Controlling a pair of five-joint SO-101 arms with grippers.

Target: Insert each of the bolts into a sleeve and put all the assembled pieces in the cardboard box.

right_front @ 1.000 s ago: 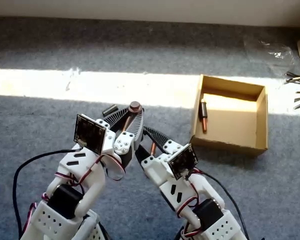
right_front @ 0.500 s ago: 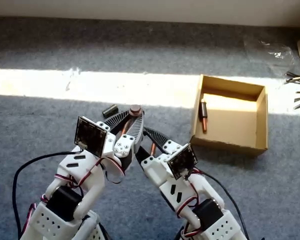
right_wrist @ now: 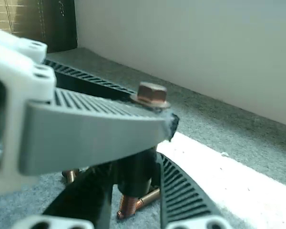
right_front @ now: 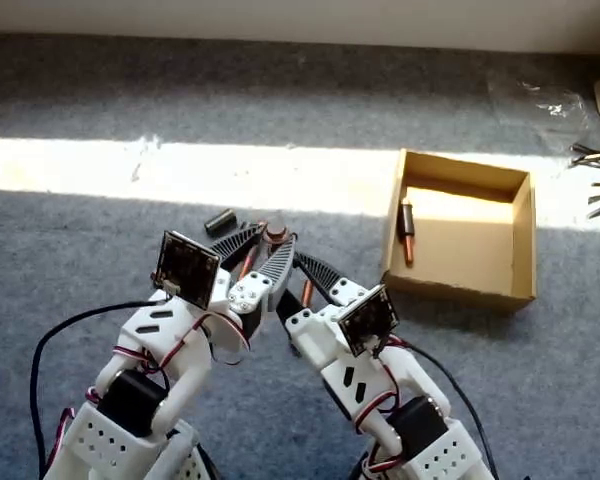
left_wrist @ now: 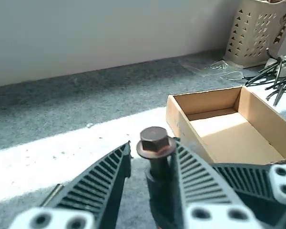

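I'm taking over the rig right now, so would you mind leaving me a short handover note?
Left gripper: open, jaws either side of the bolt, which stands head-up in the black sleeve.
Right gripper: shut on that sleeve, holding it upright.
Done: one assembled piece lies in the cardboard box.
On the carpet: a spare sleeve and at least one loose bolt.
Left: box this piece, then assemble and box the rest.
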